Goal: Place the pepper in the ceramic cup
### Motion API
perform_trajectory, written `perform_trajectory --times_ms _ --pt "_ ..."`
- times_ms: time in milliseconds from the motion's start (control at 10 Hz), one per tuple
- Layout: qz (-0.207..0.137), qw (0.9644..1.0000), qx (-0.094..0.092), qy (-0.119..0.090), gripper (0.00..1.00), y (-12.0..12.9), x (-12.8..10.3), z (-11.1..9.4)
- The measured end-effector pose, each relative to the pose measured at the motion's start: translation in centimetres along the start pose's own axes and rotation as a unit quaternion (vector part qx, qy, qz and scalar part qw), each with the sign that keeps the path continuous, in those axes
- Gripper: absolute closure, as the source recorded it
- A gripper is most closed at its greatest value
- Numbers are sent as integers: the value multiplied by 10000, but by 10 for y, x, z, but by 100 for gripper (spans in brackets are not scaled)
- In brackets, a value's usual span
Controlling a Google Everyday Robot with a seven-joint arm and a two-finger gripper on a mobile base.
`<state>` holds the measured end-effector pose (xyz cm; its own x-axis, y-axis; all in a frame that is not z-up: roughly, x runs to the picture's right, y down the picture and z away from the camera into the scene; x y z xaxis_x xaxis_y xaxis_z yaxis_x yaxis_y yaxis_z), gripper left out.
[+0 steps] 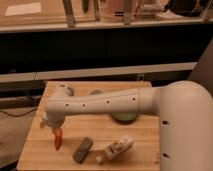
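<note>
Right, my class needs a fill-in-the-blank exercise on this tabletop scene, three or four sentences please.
1. The pepper is right below the gripper, at the left of the table, its tip pointing ____.
2. The white bottle lies on its ____.
3. The dark grey block lies between the pepper and the ____.
4. The robot's arm partly hides the ____ bowl.
Missing words: down; side; bottle; green.

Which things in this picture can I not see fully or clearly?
Camera view:
Green bowl: mostly hidden behind the arm.
Ceramic cup: lower part covered by the arm; its inside is not visible.
Pepper: its top is hidden under the gripper, above the table at its left side; whether it touches the wood is unclear.
</note>
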<state>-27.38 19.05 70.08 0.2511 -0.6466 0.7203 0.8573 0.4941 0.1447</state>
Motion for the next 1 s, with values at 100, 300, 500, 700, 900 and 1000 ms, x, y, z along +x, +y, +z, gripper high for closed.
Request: perform_trajectory --times_ms 100,300,500,700,900,1000 --pt "-26 10000 -3 -36 66 1 0 5" --pt "-68 9999 -19 -86 56 7 1 13" --pt "-51 9999 2 -102 57 9 5 9" --pt "-30 9999 28 -128 50 9 7 4" --pt "-34 9999 42 -162 28 11 10 8" --pt "-28 9998 32 -177 25 13 10 9"
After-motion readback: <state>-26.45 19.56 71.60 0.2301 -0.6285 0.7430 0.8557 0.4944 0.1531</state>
